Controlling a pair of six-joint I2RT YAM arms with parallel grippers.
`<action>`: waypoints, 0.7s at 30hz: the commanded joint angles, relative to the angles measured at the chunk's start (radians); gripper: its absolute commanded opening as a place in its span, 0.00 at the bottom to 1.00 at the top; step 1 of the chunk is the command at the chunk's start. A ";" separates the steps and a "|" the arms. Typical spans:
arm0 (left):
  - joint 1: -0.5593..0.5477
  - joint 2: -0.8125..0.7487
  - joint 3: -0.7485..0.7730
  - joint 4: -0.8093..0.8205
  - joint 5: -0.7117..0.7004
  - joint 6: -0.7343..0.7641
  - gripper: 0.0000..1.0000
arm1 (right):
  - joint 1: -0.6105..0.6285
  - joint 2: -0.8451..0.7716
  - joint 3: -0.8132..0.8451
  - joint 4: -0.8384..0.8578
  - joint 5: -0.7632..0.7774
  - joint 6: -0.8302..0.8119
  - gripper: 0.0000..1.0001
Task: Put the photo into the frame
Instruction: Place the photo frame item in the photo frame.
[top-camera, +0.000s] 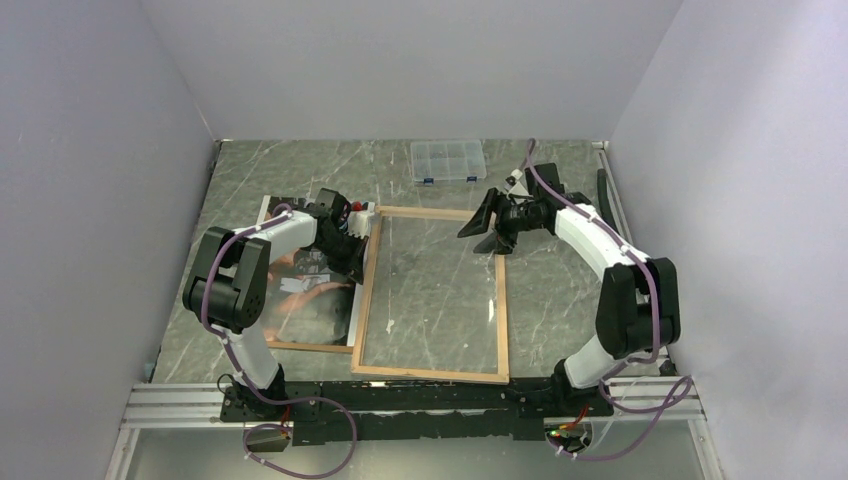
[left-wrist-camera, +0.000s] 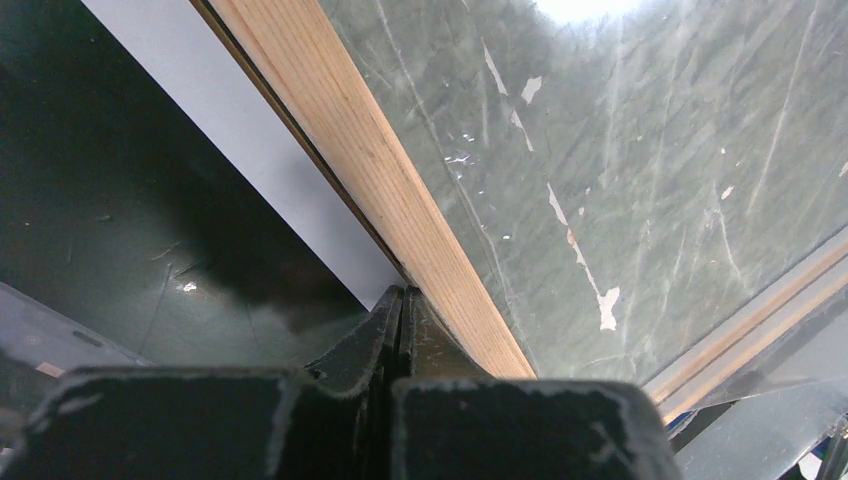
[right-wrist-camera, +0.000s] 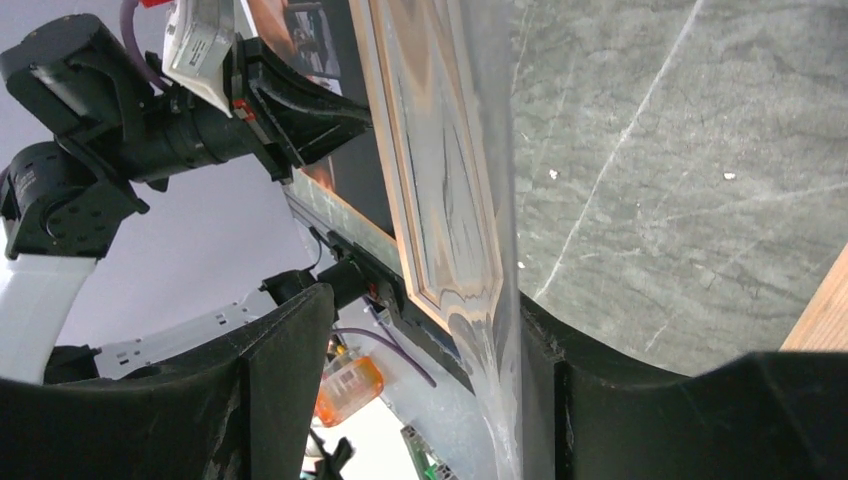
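The light-wood frame (top-camera: 430, 373) with clear pane lies flat on the marbled surface (top-camera: 560, 290), the dark glossy photo (top-camera: 310, 300) just beside it. The left pincer (left-wrist-camera: 402, 295) is clenched (at the wooden rail), the right pincer (top-camera: 483, 235) released.

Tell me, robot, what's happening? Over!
Left gripper shut by frame's left rail. Right gripper open at its far corner. Photo beside frame, not in. Left arm over photo.
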 joint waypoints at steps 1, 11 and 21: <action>-0.008 -0.017 0.000 0.005 0.028 0.010 0.03 | 0.005 -0.108 -0.024 -0.005 0.011 -0.007 0.63; -0.007 -0.010 0.001 0.001 0.026 0.006 0.03 | 0.053 -0.179 -0.127 0.070 0.068 0.041 0.45; -0.007 -0.005 -0.003 0.007 0.028 0.005 0.03 | 0.055 -0.121 -0.066 0.030 0.040 0.068 0.01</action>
